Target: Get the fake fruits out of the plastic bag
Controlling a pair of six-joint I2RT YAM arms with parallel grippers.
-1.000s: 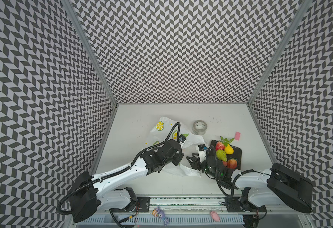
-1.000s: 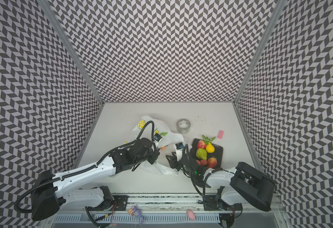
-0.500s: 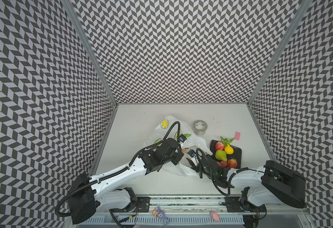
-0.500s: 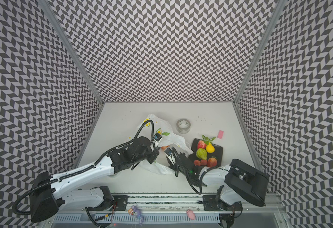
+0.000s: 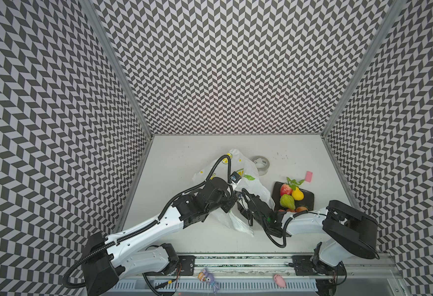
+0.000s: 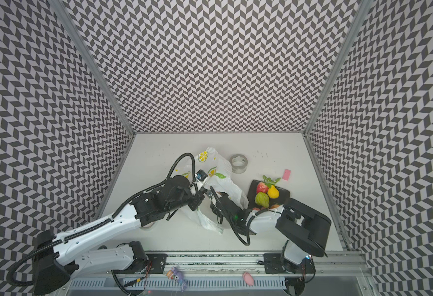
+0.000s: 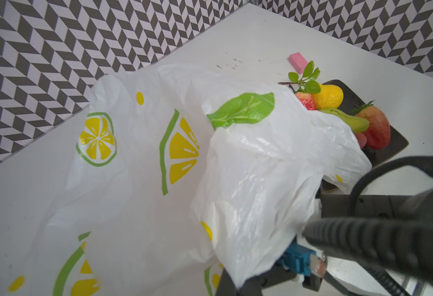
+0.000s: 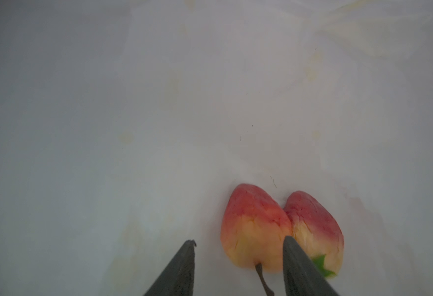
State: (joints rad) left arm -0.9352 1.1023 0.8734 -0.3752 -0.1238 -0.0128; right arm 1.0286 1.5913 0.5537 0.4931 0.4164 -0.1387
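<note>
The white lemon-print plastic bag (image 5: 251, 183) (image 6: 223, 179) (image 7: 235, 166) lies crumpled mid-table. My left gripper (image 5: 232, 203) (image 7: 238, 284) is shut on a fold of its near edge and holds it raised. My right gripper (image 8: 239, 241) is open inside the bag, its fingers hidden by the film in both top views. Two red-and-yellow fake fruits (image 8: 253, 230) (image 8: 315, 225) lie side by side on the bag's floor. One sits partly between my right fingertips, and the finger (image 8: 294, 258) on that side covers the seam between them. More fake fruits lie on a black plate (image 5: 309, 203).
On the plate are a strawberry (image 5: 285, 189), a yellow pear (image 5: 298, 195) and a green ribbed fruit (image 5: 287, 202). A clear tape roll (image 5: 261, 164) stands behind the bag and a pink block (image 5: 309, 176) behind the plate. Toy figures (image 5: 207, 278) lie on the front rail.
My right gripper has moved left from beside the plate into the bag's mouth, and its jaws now stand narrower, though still open. The left gripper keeps its grip; the bag has shifted slightly.
</note>
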